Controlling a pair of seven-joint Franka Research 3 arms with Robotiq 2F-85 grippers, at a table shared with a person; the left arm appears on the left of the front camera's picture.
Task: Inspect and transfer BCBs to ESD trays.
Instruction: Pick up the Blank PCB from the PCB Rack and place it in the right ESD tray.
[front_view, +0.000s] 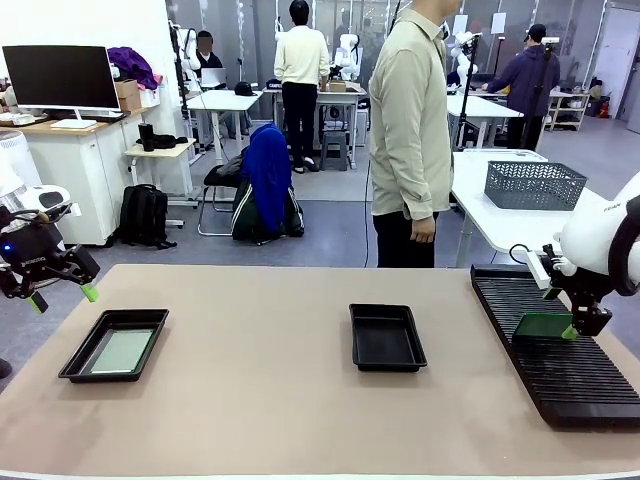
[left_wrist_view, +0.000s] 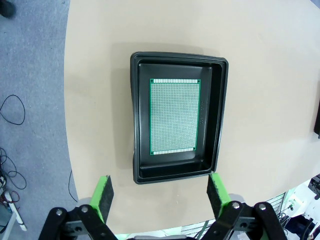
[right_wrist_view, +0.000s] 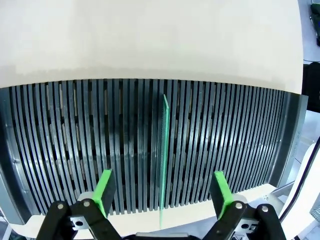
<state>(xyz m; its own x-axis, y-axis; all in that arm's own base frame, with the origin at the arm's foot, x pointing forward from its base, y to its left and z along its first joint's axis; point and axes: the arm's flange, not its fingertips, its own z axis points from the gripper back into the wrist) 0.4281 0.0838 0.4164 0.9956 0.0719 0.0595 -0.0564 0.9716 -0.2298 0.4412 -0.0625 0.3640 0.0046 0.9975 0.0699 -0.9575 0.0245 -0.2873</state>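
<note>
One BCB (left_wrist_view: 174, 116), a green perforated board, lies flat in the left ESD tray (left_wrist_view: 137, 120), which shows at the table's left (front_view: 75, 367) with the board (front_view: 120, 350) on its floor. My left gripper (left_wrist_view: 160, 192) hovers open above the tray's near rim, at the table's left edge (front_view: 64, 296). A second ESD tray (front_view: 387, 337) sits bare mid-table. Another BCB (right_wrist_view: 164, 150) stands on edge in the black slotted rack (right_wrist_view: 75, 140). My right gripper (right_wrist_view: 162, 192) is open, its fingers on either side of this board (front_view: 545, 325) without touching it.
The long black rack (front_view: 570, 370) lies along the table's right side. A person (front_view: 410, 130) stands at the far edge behind the middle tray. A grey wire mesh basket (front_view: 535, 185) rests on a white table behind the rack.
</note>
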